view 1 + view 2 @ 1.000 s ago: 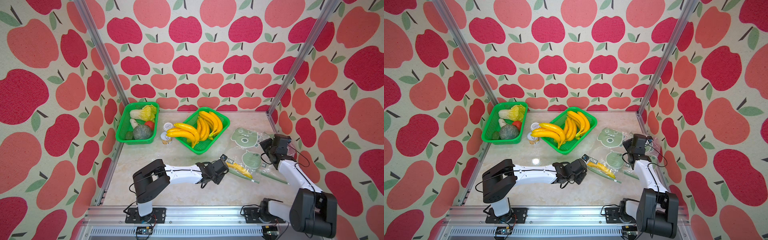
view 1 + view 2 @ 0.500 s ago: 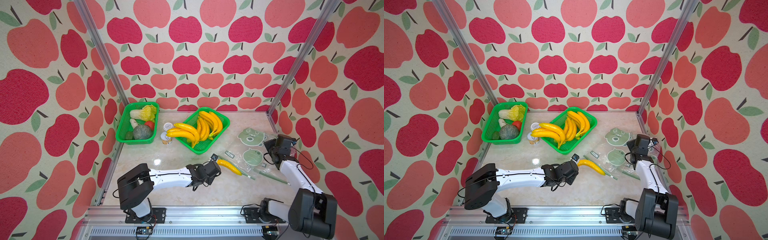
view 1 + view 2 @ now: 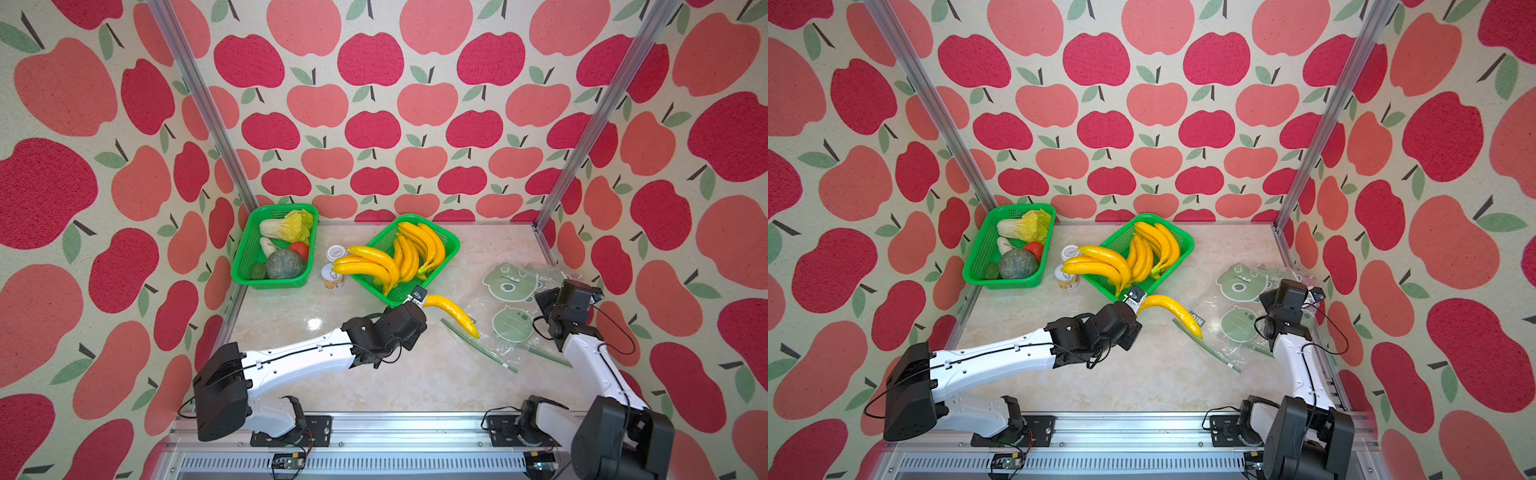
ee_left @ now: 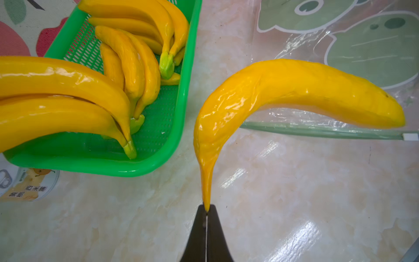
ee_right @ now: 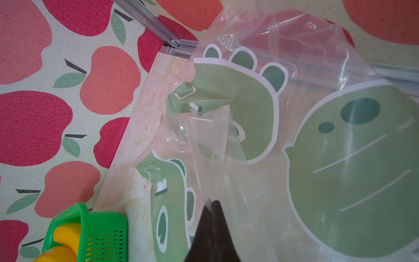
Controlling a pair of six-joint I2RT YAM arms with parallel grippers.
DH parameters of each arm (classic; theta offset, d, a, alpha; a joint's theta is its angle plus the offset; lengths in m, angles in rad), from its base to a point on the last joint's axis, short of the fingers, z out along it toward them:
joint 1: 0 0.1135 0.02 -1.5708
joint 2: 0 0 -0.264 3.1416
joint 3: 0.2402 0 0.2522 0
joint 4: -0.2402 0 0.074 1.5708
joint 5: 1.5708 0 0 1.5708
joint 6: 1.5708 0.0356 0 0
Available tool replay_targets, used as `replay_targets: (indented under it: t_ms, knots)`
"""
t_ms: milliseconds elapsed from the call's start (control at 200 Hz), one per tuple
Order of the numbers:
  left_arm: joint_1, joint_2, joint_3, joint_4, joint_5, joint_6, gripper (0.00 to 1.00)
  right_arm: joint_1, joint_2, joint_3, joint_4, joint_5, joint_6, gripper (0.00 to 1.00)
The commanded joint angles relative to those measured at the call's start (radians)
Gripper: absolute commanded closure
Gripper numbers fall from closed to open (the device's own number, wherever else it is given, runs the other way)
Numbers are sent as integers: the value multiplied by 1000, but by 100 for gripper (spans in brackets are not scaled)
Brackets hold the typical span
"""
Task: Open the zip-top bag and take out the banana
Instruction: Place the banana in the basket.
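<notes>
Banana (image 3: pixel 451 313), single, glossy yellow moulded plastic, curved and tapering to a thin stem: located just beside the near corner of the green perforated plastic basket (image 3: pixel 453 241) that holds the other bananas, between that basket and the transparent zip-top bag printed with green cartoon faces (image 3: pixel 513 322). The left claw (image 4: pixel 206 209) has its jaws clamped together on the very tip of the stem, a narrow purchase, judged to have been chosen because the stem is the only slim part of a smooth, slippery body. The banana's blunt end reaches away from the basket and overlies the bag's green zip strip (image 4: pixel 317 131); whether that end touches the film cannot be told. The fruit appears to be fully outside the bag. The right claw (image 5: pixel 212 202), farther from the basket on the bag's far side, is closed on a fold of the thin, crinkled film, judged to be anchoring the bag so it does not drag along with the fruit. The bag lies slack and wrinkled on the pale marble-patterned bench (image 3: pixel 374 386), its mouth turned toward the front left. Risk noted: with so small a hold, the banana could pivot or slip from the grip.
</notes>
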Motion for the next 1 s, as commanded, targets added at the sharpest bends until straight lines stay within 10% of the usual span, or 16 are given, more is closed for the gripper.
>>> replay_targets:
  t_ms: [0,520,995]
  knots:
    - [94,7,101,-16,42,89,100,-2,-37,-28,-31,-27,-27,100]
    - [519,534,714,-190,179,205,100,0,-104,-77,-69,-65,-43,100]
    - [547,879,1097,-254,300,292,100,0,-76,-75,-64,-71,-51,100]
